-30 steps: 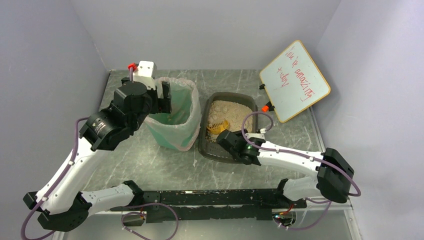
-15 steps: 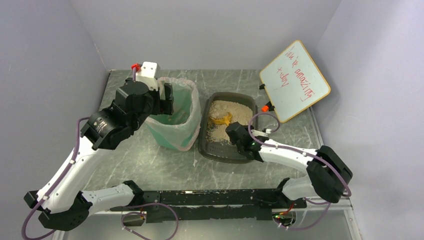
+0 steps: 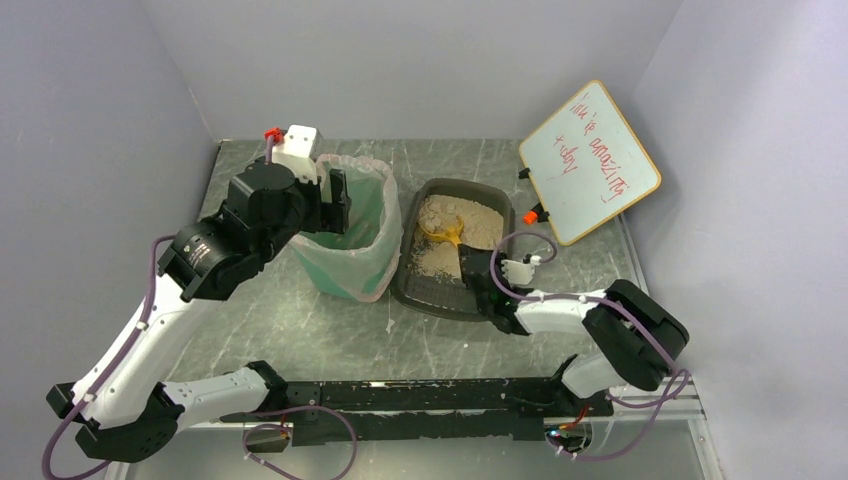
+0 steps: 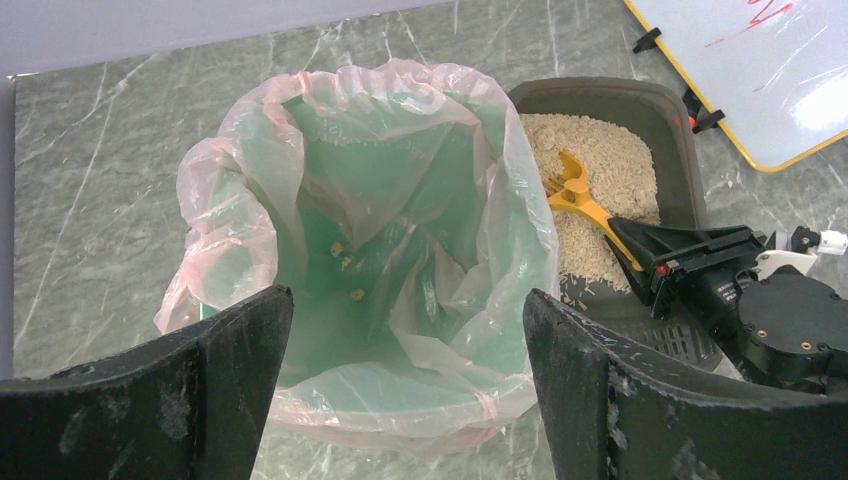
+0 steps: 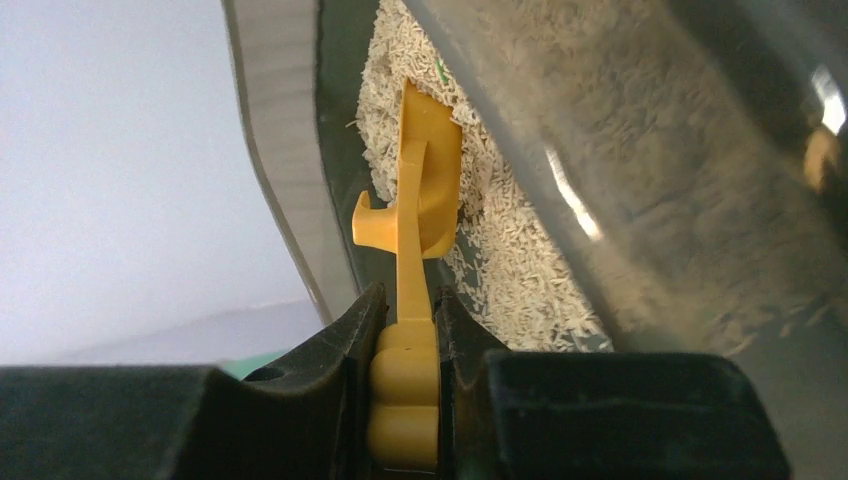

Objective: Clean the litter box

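The litter box point(image 3: 428, 296) is a dark grey tray with beige litter heaped at its far end, right of the bin; it also shows in the left wrist view point(image 4: 600, 88) and right wrist view point(image 5: 285, 150). My right gripper point(image 3: 470, 262) point(image 5: 410, 300) reaches into the tray, shut on the handle of a yellow scoop point(image 3: 443, 230) point(image 5: 425, 190) point(image 4: 580, 200). The scoop's head lies in the litter near the back. My left gripper point(image 3: 335, 195) point(image 4: 405, 298) hovers open over the bin's near rim, holding nothing.
A green bin point(image 3: 350, 250) with a clear bag liner point(image 4: 400, 180) stands left of the tray, with a few small lumps at its bottom. A whiteboard point(image 3: 590, 160) with red writing leans at the back right. Grey walls close in the table.
My right gripper has pushed the scoop from the middle of the tray toward its far end, and the arm's elbow has folded in. The left arm has hardly moved.
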Controlling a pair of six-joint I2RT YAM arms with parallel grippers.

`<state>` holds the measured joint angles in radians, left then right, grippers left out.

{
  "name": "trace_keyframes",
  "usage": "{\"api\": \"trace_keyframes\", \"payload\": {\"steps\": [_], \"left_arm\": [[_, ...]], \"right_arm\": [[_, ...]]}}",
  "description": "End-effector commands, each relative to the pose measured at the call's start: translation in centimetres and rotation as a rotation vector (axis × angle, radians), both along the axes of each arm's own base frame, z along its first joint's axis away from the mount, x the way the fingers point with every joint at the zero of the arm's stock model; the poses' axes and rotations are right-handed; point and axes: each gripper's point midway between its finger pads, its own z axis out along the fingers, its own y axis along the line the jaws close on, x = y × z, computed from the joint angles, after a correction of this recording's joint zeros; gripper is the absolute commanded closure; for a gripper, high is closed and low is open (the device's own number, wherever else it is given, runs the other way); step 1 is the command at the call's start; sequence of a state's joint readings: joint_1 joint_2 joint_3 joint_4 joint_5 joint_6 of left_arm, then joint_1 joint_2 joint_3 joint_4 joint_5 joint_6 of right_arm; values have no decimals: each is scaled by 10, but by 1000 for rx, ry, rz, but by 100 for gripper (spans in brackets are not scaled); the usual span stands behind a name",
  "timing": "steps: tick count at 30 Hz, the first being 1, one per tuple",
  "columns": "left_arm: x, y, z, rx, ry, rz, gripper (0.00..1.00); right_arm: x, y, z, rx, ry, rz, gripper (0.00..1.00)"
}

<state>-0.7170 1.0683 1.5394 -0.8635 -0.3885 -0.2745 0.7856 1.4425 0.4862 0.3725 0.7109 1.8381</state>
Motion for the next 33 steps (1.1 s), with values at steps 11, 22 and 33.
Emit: {"api": "trace_keyframes", "payload": {"steps": [11,22,33], "left_arm": [[-7,-4,9,-33,-24,-40,11],[-6,-1,9,-30,-26,-24,11],[-3,4,11,-24,-40,5,11]], "right_arm": [[-24,-37,13,-113,-283,89,100],[-35,-44,36,-135,-354,130,100],[-52,-40,61,-121,-437,219,100]]}}
